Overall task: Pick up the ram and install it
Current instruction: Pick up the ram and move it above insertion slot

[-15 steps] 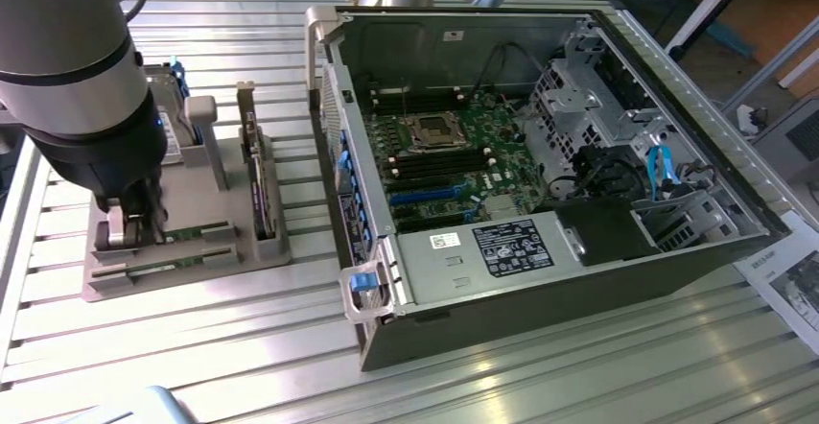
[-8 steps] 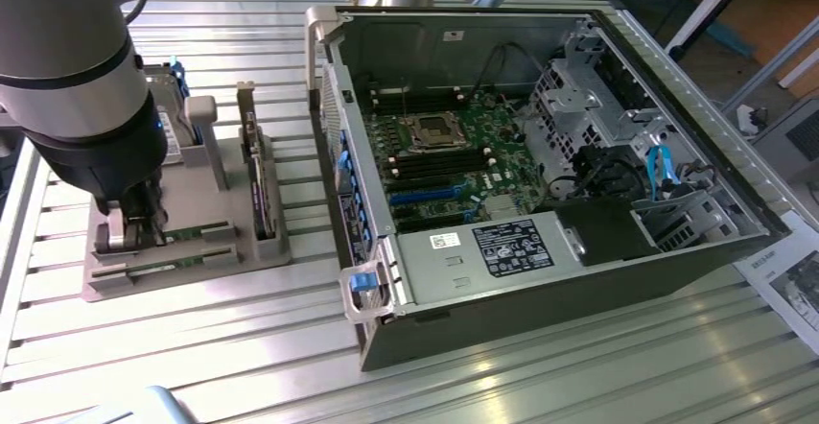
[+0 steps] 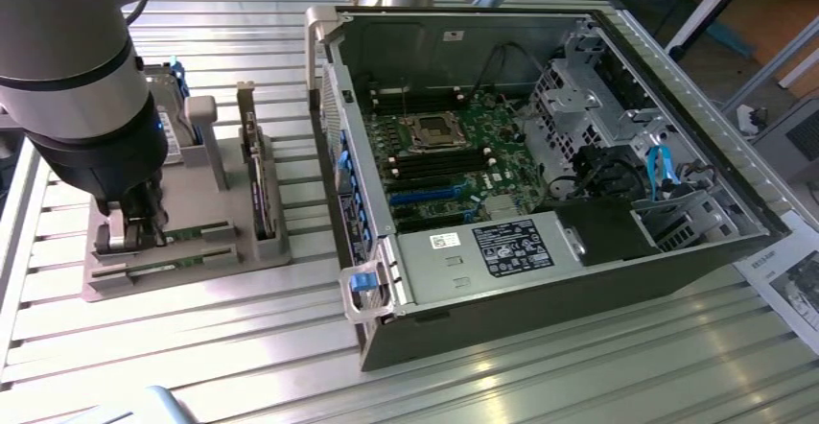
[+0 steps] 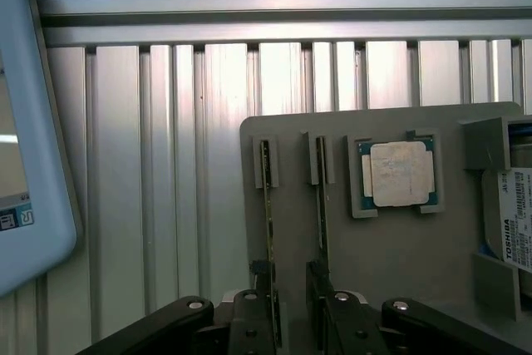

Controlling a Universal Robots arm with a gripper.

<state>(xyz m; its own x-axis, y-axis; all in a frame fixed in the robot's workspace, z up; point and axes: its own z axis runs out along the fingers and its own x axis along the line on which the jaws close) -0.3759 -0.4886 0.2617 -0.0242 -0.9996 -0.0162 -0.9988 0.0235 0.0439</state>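
Two ram sticks stand on edge in slots of the grey holder: one ram and a second ram beside it. In the exterior view a green ram shows beside my gripper, at the holder's near end. My gripper is open and low over the sticks, one dark finger by the first stick and the other by the second. I cannot tell which stick lies between them. The open computer case lies at the exterior view's right, its black memory slots on the motherboard.
The holder also carries a square silver processor, a hard drive and an upright dark expansion card. A light-blue device lies beside the holder on the ribbed metal table.
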